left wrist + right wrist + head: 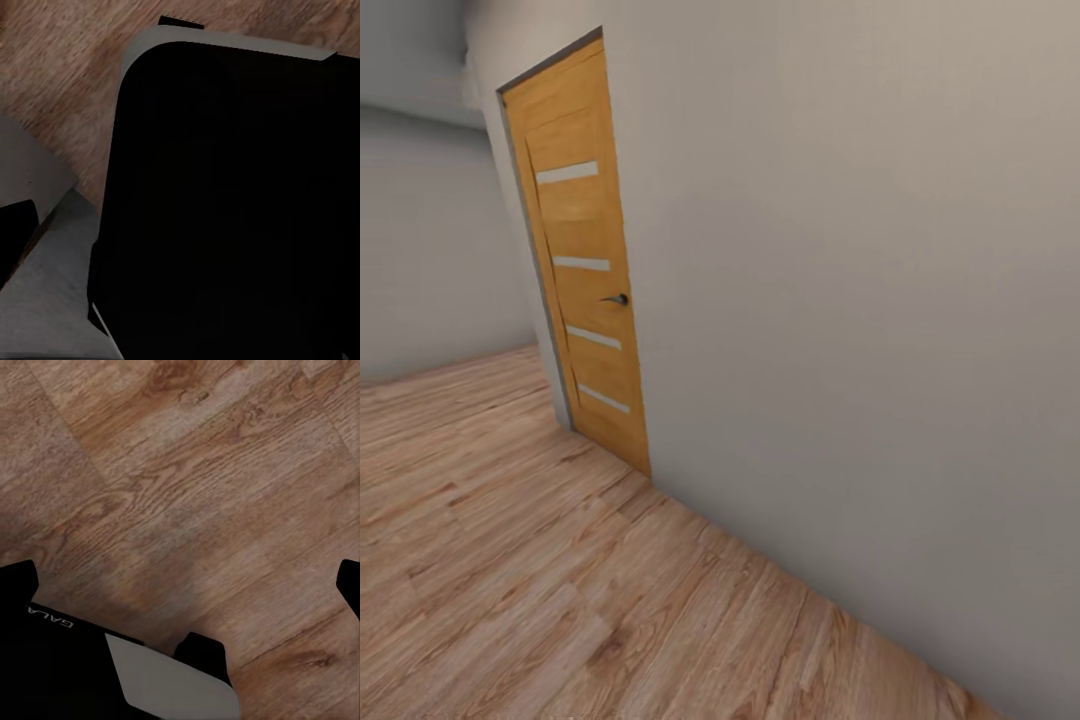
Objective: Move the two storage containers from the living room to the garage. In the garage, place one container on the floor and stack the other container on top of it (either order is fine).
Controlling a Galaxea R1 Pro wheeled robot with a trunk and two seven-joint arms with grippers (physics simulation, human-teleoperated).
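The two storage containers are out of view. My right gripper (184, 581) hangs open over light wood planks (195, 487), its two dark fingertips (19, 577) far apart at the frame's edges and nothing between them. My left gripper (180, 225) points down at my own black base (232, 202). One of its fingertips (15, 229) sits far out at the edge, as on an open gripper, and it holds nothing.
In the head view a plain white wall (860, 300) runs close along my right. It holds a shut honey-coloured wood door (585, 260) with a dark handle (618, 298). Light wood-plank flooring (510, 560) stretches ahead and left to another white wall (430, 240).
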